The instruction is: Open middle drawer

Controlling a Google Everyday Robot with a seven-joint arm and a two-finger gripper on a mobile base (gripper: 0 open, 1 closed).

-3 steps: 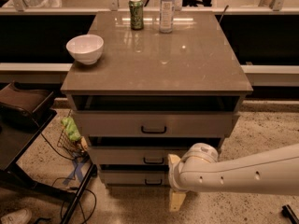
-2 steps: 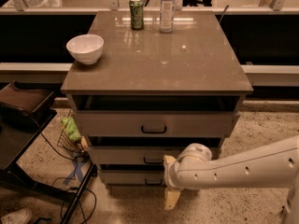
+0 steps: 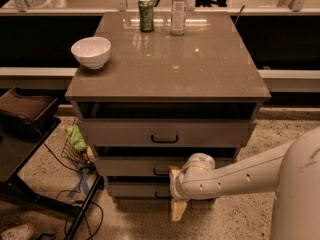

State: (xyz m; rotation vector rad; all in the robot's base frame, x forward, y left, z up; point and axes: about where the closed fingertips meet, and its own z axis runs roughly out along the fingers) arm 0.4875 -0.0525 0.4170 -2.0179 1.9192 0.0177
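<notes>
The middle drawer (image 3: 127,167) is a pale, low front with a small black handle (image 3: 160,172), between the taller top drawer (image 3: 120,132) and the bottom drawer (image 3: 135,189) of the cabinet. It looks shut, flush with the bottom drawer. My gripper (image 3: 175,192) is at the end of the white arm (image 3: 240,176) coming in from the right. It is low in front of the cabinet, just right of the middle drawer's handle. Its two yellowish fingers stand apart, one up by the handle (image 3: 174,172) and one down by the floor (image 3: 177,211). It holds nothing.
On the cabinet top (image 3: 200,69) stand a white bowl (image 3: 91,51), a green can (image 3: 146,14) and a clear bottle (image 3: 178,11). A dark stand (image 3: 25,119), a wire basket with a green item (image 3: 75,139) and cables (image 3: 80,204) lie at the left.
My gripper and arm have moved left along the cabinet's lower front, closer to the middle drawer's handle. The drawers have not moved.
</notes>
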